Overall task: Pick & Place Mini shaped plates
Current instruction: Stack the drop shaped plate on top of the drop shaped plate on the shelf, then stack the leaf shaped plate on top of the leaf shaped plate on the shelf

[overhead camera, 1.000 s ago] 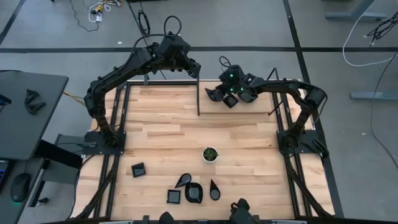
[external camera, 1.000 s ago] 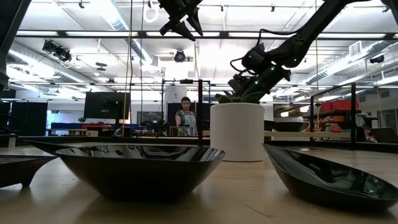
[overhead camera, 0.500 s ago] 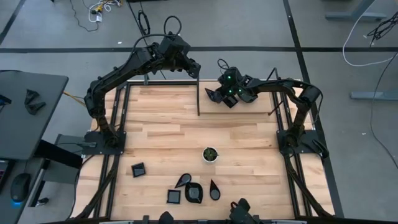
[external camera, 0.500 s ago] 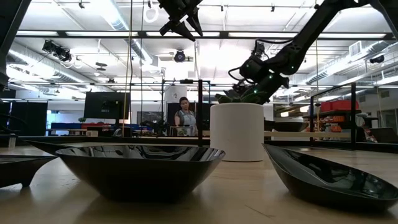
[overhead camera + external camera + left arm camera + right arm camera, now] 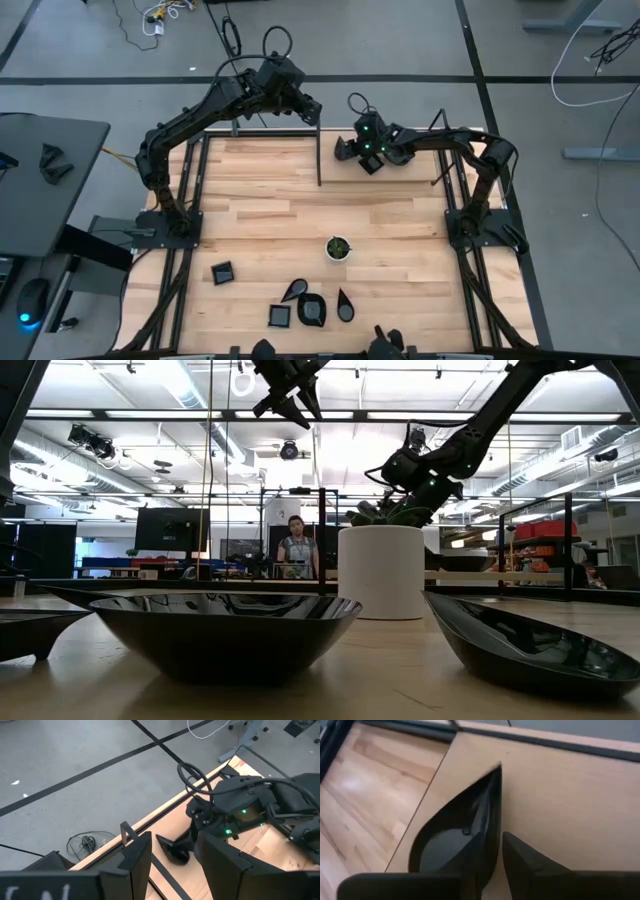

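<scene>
The teardrop plate that matters here sits at the counter's 12 o'clock edge, just right of centre in the high view. Its long axis runs straight away from the right wrist, pointed tip far and rounded bowl near. One long side of its rim runs in between the jaws of the right gripper.

Those jaws are narrowly parted astride that rim. A sliver of pale surface shows between the rim and one finger, so the pinch does not look complete, though the view is too close to be sure. Whether the plate rests flat on something or is tipped up also cannot be told.

The right gripper is by far the nearer one. The left gripper hangs at about 11 o'clock, beyond the counter's far edge and raised, its jaws spread and empty, looking across at the right wrist.

A thin dark upright post stands just to the 9 o'clock side of the plate and would likely be the thing to avoid if the plate is carried that way.

The white cup stands well apart toward 6 o'clock. Beyond it, near the 6 o'clock edge, lie five more black plates:
- a square one
- a second square
- a rounded one
- two teardrops and

Nothing lies between the grasped rim and that group except the cup.
</scene>
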`<state>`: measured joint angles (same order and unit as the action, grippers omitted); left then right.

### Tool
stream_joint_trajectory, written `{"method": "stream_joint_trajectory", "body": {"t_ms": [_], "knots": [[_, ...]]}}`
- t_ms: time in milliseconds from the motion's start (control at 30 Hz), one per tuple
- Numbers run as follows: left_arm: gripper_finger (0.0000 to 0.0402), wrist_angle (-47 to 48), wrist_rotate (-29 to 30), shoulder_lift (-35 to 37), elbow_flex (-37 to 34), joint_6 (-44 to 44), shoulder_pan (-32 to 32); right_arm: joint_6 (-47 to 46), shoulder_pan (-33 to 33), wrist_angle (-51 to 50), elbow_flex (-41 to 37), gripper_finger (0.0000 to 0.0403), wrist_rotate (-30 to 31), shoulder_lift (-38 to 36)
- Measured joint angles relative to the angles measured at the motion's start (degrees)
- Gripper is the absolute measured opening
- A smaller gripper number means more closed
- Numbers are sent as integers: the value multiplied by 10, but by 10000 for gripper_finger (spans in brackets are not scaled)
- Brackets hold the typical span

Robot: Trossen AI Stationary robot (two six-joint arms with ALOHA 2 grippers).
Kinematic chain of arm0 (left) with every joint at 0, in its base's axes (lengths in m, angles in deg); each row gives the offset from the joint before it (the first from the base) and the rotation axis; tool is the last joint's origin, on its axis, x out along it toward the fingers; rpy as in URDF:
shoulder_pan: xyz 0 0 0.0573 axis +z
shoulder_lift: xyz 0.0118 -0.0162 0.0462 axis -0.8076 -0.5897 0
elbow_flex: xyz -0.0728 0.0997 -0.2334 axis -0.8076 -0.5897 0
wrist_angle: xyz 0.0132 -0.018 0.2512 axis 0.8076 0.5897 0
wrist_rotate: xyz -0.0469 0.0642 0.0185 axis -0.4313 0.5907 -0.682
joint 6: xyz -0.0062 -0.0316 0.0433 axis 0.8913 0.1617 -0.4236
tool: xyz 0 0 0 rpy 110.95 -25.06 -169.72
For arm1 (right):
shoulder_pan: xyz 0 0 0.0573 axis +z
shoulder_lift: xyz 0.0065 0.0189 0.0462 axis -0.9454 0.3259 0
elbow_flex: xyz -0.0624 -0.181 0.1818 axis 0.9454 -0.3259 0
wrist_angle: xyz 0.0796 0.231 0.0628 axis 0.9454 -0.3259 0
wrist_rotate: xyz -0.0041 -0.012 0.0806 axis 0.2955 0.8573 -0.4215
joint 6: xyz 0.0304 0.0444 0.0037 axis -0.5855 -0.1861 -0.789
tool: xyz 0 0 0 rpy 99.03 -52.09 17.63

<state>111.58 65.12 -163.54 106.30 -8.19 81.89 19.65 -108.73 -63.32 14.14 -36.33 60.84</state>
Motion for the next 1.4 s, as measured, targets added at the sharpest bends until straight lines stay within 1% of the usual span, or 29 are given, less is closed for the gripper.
{"method": "stream_joint_trajectory", "body": {"t_ms": [200, 367, 467, 567, 700, 800, 900, 1000, 1133, 1300, 1400], "knots": [[165, 0, 0, 0, 0, 0, 0, 22, 1, -22, 0, 70, -5, -2], [165, 0, 0, 0, 0, 0, 0, 21, 1, -32, 0, 71, -1, -14], [165, 1, 0, 0, 0, 0, 0, 17, 1, -26, 0, 79, -1, -28], [165, 1, 0, 0, 0, 0, 0, 19, 1, -21, 0, 99, -1, -40], [165, 1, 0, 0, 0, 0, 0, 42, 1, -9, 0, 140, -2, -61], [165, 1, 0, 0, 0, -2, 0, 79, 1, -33, 0, 167, -5, -88], [165, 7, 0, 0, 0, -11, -1, 122, 1, -73, 0, 183, -7, -133], [165, 39, 0, 0, 0, -12, -5, 168, 1, -122, 0, 189, -9, -185], [165, 128, 9, 0, 0, -15, -20, 221, 6, -177, -1, 190, -10, -256], [165, 250, 60, 0, -20, 3, -66, 227, 20, -184, -33, 190, -12, -329], [165, 296, 64, 2, -47, 30, -103, 222, 37, -184, -57, 190, -12, -363]]}}
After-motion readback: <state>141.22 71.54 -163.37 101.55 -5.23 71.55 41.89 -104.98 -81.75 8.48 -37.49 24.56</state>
